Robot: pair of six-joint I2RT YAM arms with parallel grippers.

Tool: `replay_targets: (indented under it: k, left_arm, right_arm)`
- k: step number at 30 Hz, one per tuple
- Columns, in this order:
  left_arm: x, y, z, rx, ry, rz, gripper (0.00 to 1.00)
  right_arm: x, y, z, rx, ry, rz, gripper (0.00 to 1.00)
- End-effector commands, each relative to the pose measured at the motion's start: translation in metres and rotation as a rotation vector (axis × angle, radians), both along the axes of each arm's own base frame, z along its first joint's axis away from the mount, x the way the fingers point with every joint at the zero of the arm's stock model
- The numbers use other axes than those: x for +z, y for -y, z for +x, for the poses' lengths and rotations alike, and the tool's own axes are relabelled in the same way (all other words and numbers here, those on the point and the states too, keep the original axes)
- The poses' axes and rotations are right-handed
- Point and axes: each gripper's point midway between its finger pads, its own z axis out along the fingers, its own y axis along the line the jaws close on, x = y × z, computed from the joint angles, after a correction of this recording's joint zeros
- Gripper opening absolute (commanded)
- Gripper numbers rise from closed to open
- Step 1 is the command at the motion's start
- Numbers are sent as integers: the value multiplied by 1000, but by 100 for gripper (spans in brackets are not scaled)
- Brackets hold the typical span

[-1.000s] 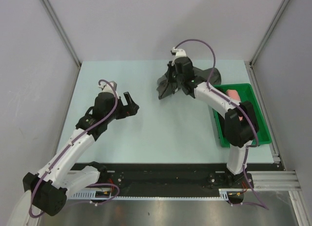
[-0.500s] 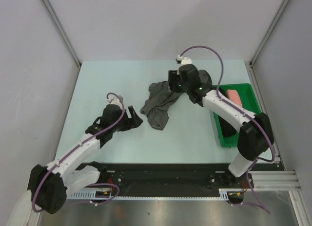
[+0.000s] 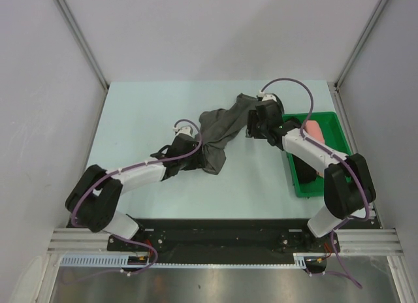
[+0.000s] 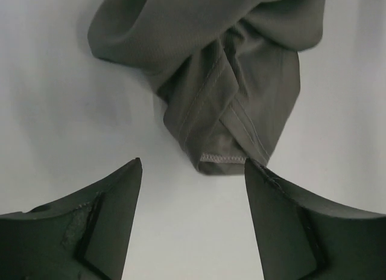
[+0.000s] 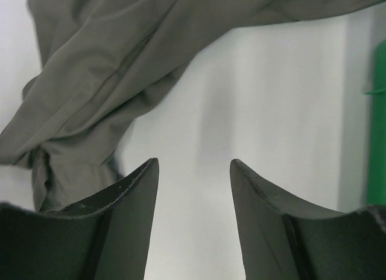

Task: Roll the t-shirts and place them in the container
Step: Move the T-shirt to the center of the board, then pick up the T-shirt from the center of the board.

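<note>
Left wrist view: the left claw [image 4: 193, 166] stands apart and empty, with a hem corner of the grey t-shirt [image 4: 232, 99] just ahead of it. The grey t-shirt lies crumpled on the tabletop [image 3: 144, 113] left of the green tray [image 3: 326, 115], its long axis slanting toward the tray. The right claw [image 5: 194, 165], likewise apart and empty, hovers at the tray-side end.

The pale table [image 3: 144, 113] bears a crumpled charcoal-grey t-shirt [image 3: 215, 136] near its middle and a green tray [image 3: 334, 128] at its right edge
</note>
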Motion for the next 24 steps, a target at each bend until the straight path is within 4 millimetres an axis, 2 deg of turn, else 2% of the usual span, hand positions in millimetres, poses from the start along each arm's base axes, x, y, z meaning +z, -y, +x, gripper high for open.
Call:
replay_targets:
  k: [1,2,5,9,10,13,17,20,24]
  left_arm:
    - [11,10,38,59,85,17,68]
    - [1,11,38,56,65,32,68]
    - [-6,10,41,73,57,49,65]
    - [-9,0,45,123,67,85,53]
    - [-12,-3,43,130,63,88,44]
    - [-9,-8,40,153,70,87,30]
    - [-8,-15,29,163,70,69,18]
    - [-6,-18,22,172,70,47,15]
    - [-6,-21,12,176,61,24,12]
  right_arm:
    - [19,-32,-16,50,55,31,56]
    - [17,-36,-18,53,58,27,56]
    - [9,-58,-26,92,38,62,54]
    - [-5,-91,-42,151,14,76,52]
    - [-8,-104,-50,176,8,81,52]
    - [-22,-125,-61,211,-3,68,51]
    - [-35,-162,-80,288,-6,90,51]
    - [-50,-177,-87,314,-8,80,53]
    - [-66,-178,-88,310,-36,66,57]
